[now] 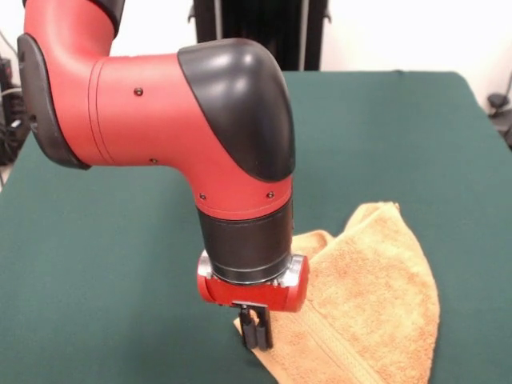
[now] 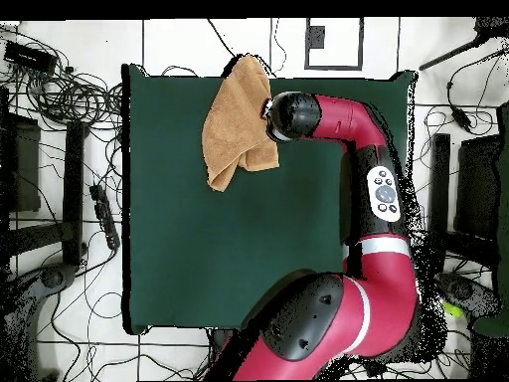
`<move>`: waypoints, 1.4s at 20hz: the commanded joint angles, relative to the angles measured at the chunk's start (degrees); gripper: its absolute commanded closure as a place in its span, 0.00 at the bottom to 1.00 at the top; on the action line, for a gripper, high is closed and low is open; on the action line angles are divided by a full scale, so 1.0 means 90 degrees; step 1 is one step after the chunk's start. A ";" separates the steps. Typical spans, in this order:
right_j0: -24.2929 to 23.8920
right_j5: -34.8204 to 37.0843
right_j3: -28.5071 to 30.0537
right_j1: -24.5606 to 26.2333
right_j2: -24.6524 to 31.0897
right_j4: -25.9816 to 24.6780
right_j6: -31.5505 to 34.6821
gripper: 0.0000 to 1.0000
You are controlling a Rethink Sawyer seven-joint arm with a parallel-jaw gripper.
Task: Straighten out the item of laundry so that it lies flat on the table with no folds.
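Orange-yellow terry towel (image 1: 372, 308) sits bunched near one table (image 1: 120, 320) edge, folded over itself, one lobe trailing toward the middle of the green felt. Gripper (image 1: 256, 330) is at the towel's corner, fingers drawn narrow, nearly together. Can't tell if any cloth is pinched between them or if they're just touching the hem.

Risks as I read them:
- Pinch looks like it's at the very corner; terry may slip out on the pull, so nothing unfolds.
- If it grabs two layers, dragging moves the fold along instead of opening it.
- Towel is close to the table edge; a pull the wrong way could take it off the felt.

Views: front one shows finger spacing, the woven band and the layered fold. Overhead hides the gripper under the arm's wrist (image 2: 288, 114), but shows the towel's (image 2: 237, 119) full outline, its top reaching the table's (image 2: 298, 229) edge, and plenty of bare felt to spread into.
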 commanded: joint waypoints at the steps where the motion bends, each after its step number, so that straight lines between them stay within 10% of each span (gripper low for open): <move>1: 0.0189 0.0764 0.0011 0.0353 -0.0273 -0.0561 -0.1620 1.00; 16: 0.0178 0.0254 0.0098 0.0449 -0.0250 -0.0482 -0.1154 1.00; 17: 0.0171 0.0177 0.0137 0.0445 -0.0250 -0.0483 -0.1131 0.00; 28: 0.0287 0.0952 -0.0128 0.0365 -0.0386 -0.0693 -0.1784 0.00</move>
